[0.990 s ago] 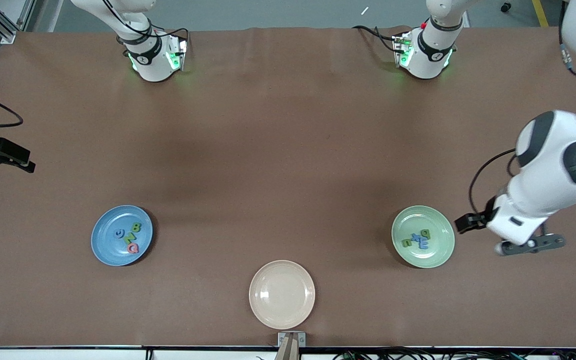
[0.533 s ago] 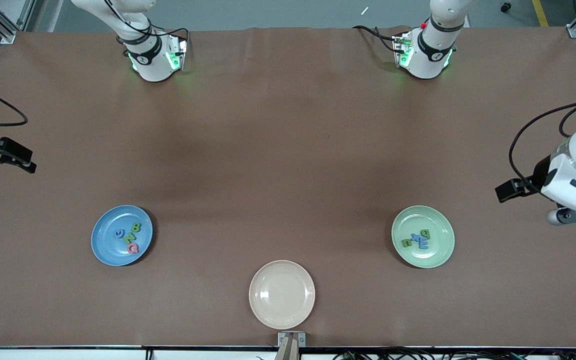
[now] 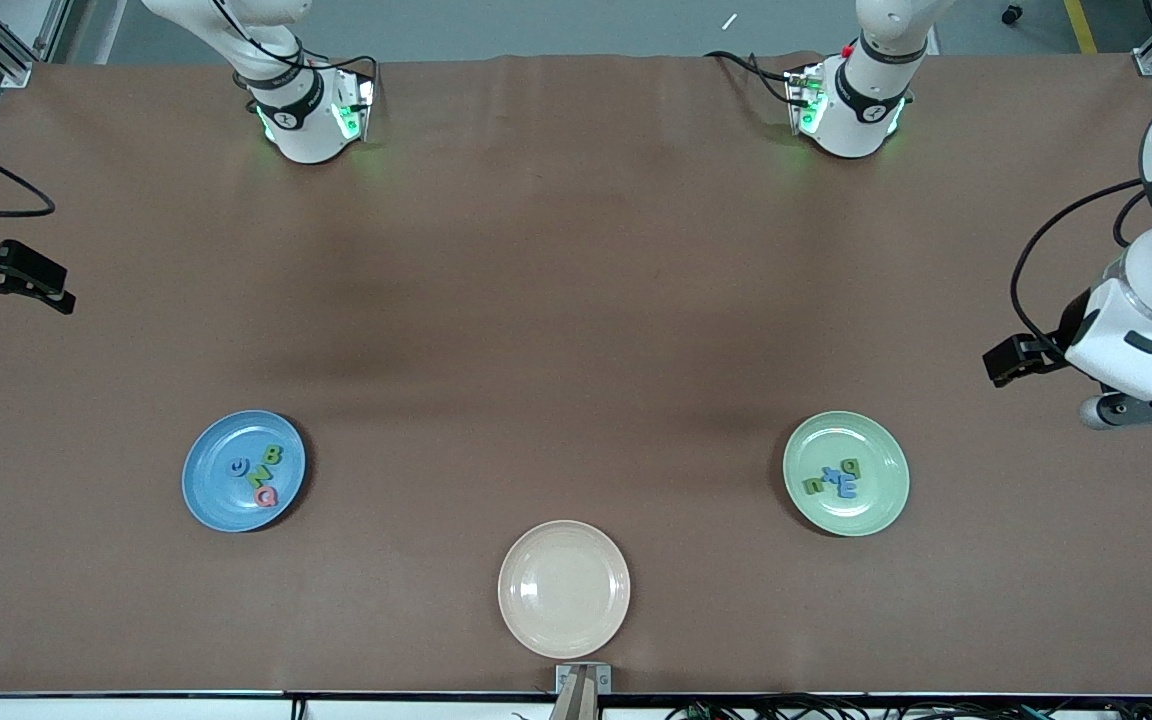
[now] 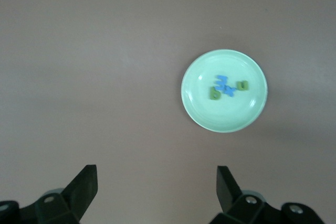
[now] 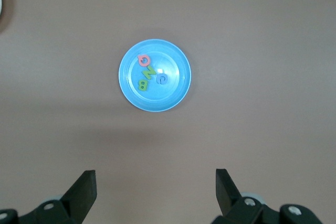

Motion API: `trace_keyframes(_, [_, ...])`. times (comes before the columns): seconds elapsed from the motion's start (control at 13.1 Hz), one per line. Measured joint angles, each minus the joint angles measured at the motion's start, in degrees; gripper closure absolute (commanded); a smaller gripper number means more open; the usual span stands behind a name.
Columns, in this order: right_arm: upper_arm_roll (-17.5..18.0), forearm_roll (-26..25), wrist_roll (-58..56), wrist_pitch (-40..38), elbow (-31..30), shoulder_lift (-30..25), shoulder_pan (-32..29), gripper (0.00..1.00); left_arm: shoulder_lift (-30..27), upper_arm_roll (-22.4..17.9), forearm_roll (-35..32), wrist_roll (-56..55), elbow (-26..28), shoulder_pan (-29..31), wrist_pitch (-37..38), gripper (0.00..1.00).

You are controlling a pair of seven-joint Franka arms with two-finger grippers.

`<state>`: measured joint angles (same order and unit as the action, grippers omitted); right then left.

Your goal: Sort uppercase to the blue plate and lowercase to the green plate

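- Left end effector (image 4: 157, 181): fingers spread wide, nothing btwn them. It hangs over bare surface (image 3: 576, 300) at the left arm's end, mid-height at the frame edge in the front view.
- Right end effector (image 5: 156, 181): also released and empty, over the surface edge at the right arm's end, a bit higher in the frame.
- Uppercase (image 3: 261, 475): all four lie in a tight cluster on the blue plate (image 3: 211, 497), lower part of the frame toward the right arm's end. Q is lowest in the frame, B highest.
- Lowercase (image 3: 836, 482): all four are bunched on the green plate (image 3: 871, 512), lower part of the frame toward the left arm's end.
- Cream plate (image 3: 564, 590), bottom centre of the frame, is bare.
- Judgement: sort looks done, w/ no letters loose on the surface.
- Risks from here:
  - Any low pass of an arm over a plate could clip the rim, slide the plate and spill the light foam letters.
  - Letters touch or overlap, so a re-grasp would prob. drag a neighbour out.
  - A needless extra pick could mix the sets again.
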<state>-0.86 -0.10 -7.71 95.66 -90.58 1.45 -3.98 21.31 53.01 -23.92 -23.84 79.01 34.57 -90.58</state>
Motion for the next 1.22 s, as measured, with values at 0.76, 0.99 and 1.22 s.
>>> trace_keyframes(0.76, [-0.4, 0.0, 1.9, -3.0, 3.8, -0.1, -0.4, 0.00, -24.7, -45.2, 20.8, 15.0, 13.5, -30.4, 1.1, 0.00])
trace_keyframes(0.99, [-0.1, 0.2, 7.5, -3.3, 3.9, -0.1, -0.4, 0.00, -29.2, -45.8, 21.7, 15.5, 17.5, -32.3, 1.1, 0.00])
trace_keyframes(1.22, [-0.2, 1.9, 8.7, -3.6, 3.9, 0.0, -0.4, 0.00, -29.7, -45.8, 23.4, 16.2, 18.2, -32.2, 0.9, 0.00])
